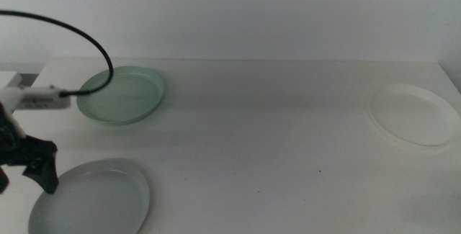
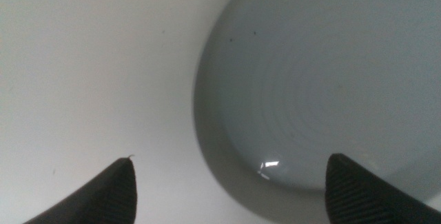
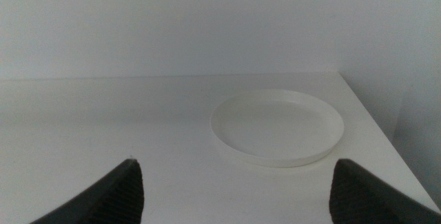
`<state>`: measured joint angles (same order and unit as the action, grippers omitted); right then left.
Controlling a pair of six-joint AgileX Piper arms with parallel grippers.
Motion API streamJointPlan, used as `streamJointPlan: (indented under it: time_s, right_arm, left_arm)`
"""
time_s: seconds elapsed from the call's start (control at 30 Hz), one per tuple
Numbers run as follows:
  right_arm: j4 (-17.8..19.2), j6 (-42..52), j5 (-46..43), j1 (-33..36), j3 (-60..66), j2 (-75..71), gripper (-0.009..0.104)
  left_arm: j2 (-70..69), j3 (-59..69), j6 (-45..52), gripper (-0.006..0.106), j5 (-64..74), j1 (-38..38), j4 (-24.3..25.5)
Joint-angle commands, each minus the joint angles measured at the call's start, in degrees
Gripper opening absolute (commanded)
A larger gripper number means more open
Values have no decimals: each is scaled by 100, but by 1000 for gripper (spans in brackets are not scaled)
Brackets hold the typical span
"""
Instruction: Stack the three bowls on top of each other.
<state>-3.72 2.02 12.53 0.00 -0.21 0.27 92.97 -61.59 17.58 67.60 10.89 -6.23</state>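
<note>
Nothing stacked yet: three shallow round low-rimmed dishes lie singly, well apart on pale white table (image 1: 274, 147)

Grey dish (image 1: 92, 198) at lower left of middle view; mint green dish (image 1: 121, 94) at upper left; white dish (image 1: 413, 114) at far right, near table edge

Left gripper (image 1: 29, 171) at left edge, just over grey dish rim, jaws spread wide, empty; rim between them in wrist view (image 2: 227, 182)

Right gripper (image 3: 234, 182) out of middle view, jaws wide, empty, facing white dish (image 3: 277, 127) from well apart

Judged: first pickup in hand, grey dish likely; both stacking moves left
</note>
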Motion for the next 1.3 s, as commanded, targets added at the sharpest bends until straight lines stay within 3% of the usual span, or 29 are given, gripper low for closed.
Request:
streamJointPlan:
  time_s: [0.0, 0.4, 0.57, 0.67, 0.97, 1.27]
  right_arm:
    - [15, 39, -53, 6, 21, -27, 86]
    - [15, 39, -53, 6, 21, -27, 86]
    - [15, 39, -53, 6, 21, -27, 86]
    - [15, 39, -53, 6, 21, -27, 86]
    - [15, 39, -53, 6, 21, -27, 86]
    - [15, 39, -53, 6, 21, -27, 86]
  left_arm:
    - [310, -28, 205, 94, -126, 15, -58]
    - [1516, -28, 362, 94, -410, 15, -89]
    - [1764, -28, 347, 86, -360, 15, -89]
    - [1806, -28, 347, 71, -277, 15, -131]
    - [1789, -28, 194, 1, -308, 15, -202]
    - [632, -132, -956, -2, -70, -654, 301]
